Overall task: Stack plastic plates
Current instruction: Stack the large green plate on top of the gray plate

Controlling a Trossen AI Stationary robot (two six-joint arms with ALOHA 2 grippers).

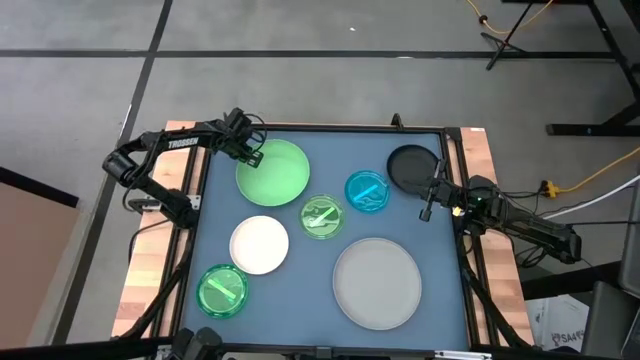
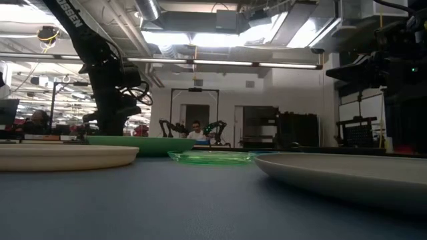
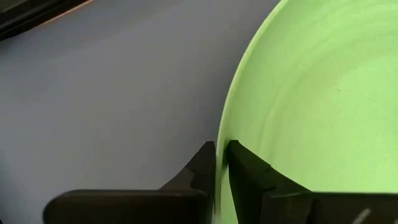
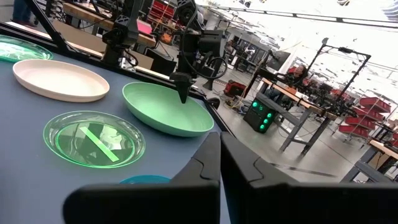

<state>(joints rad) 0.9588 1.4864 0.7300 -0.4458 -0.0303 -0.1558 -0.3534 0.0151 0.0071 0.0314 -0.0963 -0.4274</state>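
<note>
The left tool (image 1: 249,154) pinches the rim of the large light green plate (image 1: 275,175) at the plate's ten o'clock edge; the plate sits at about eleven o'clock on the tabletop (image 1: 300,285). The right tool (image 1: 427,208), clenched on nothing, hovers at three o'clock beside the black plate (image 1: 409,164).

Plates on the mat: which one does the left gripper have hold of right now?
The large light green plate at the back left. The left gripper is pinching its rim, one finger on each side. No gripper touches any other plate.
</note>
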